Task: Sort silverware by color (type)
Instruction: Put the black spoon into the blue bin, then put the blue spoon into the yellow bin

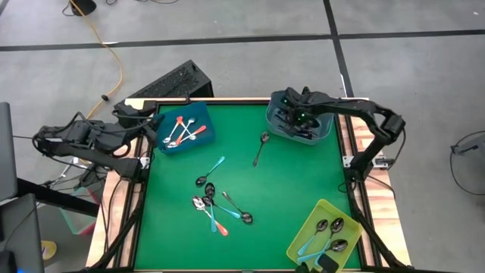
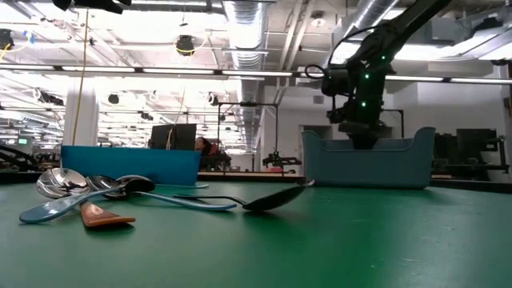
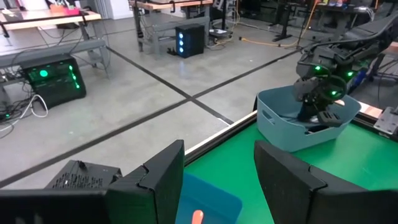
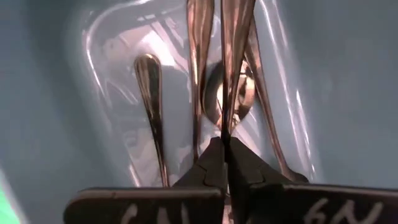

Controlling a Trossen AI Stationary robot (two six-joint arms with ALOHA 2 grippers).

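Observation:
Loose spoons lie on the green mat: a dark plain one (image 1: 260,149), a light-blue-handled one (image 1: 212,171) and a mixed cluster (image 1: 216,208). The blue bin (image 1: 198,136) holds orange-red-handled spoons, and the yellow-green bin (image 1: 311,227) holds light-blue-handled ones. My right gripper (image 4: 225,144) reaches down into the grey-blue bin (image 1: 322,136) at the far right, shut on a plain metal spoon (image 4: 235,56); other plain spoons (image 4: 150,99) lie on the bin floor. My left gripper (image 3: 217,186) waits open by the blue bin's left side (image 1: 148,125). My right gripper pinches the plain metal spoon between its two fingertips (image 4: 214,158), at the narrow part of the handle (image 4: 227,121). The fingers point down into the grey-blue bin from above. The handle widens away from the fingertips, over the spoons on the bin floor.
The wooden table frame (image 1: 356,189) borders the mat. A large black box (image 1: 170,82) sits beyond the far edge. In the low view, spoons (image 2: 96,196) lie near the camera, with the blue bin (image 2: 132,164) and grey-blue bin (image 2: 368,164) behind. Open mat lies mid-right (image 1: 303,178).

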